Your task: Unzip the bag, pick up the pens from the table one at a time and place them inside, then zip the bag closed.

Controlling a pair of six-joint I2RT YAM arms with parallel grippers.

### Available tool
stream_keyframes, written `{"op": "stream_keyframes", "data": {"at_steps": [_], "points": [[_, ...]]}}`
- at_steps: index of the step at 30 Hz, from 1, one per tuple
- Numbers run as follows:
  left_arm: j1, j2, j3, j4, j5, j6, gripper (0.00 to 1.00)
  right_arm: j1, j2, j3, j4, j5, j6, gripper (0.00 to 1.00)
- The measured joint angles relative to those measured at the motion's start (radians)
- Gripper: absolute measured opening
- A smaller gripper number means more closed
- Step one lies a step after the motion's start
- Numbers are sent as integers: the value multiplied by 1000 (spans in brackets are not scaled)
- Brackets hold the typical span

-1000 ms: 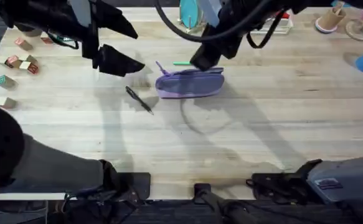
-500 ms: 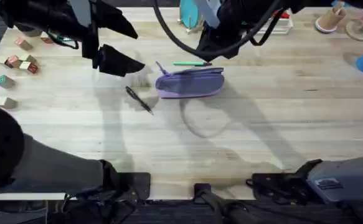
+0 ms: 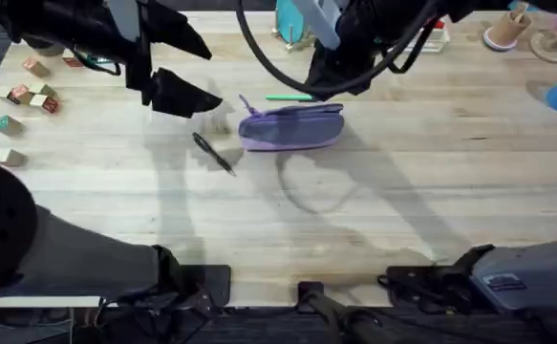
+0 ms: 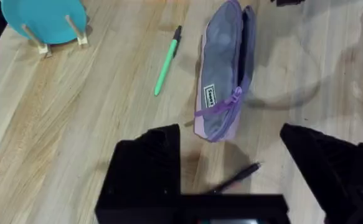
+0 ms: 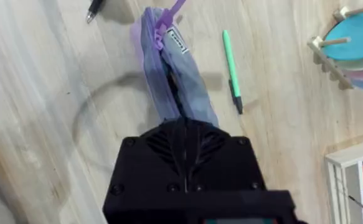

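You are starting pen pickup with the lavender fabric zipper pouch [image 4: 223, 74] lying unzipped mid-bench.
Left jaws [image 4: 256, 168] are hanging open; right jaws are shut; next, grasp the slim black pen [image 3: 213, 153].

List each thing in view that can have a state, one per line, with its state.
bag: lying on the table, zipper open along its top.
green pen: lying loose on the table beside the bag, not in it.
black pen: lying loose on the table on the bag's other side.
left pincer: open, holding nothing, above the bag's pull-tab end.
right pincer: above the bag's other end; shut.
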Motion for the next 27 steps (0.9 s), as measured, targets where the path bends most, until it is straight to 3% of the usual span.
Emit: {"op": "stream_keyframes", "data": {"at_steps": [27], "points": [[0,0,0,0,0,1,995,13,184,0,0,0,-89,30]]}}
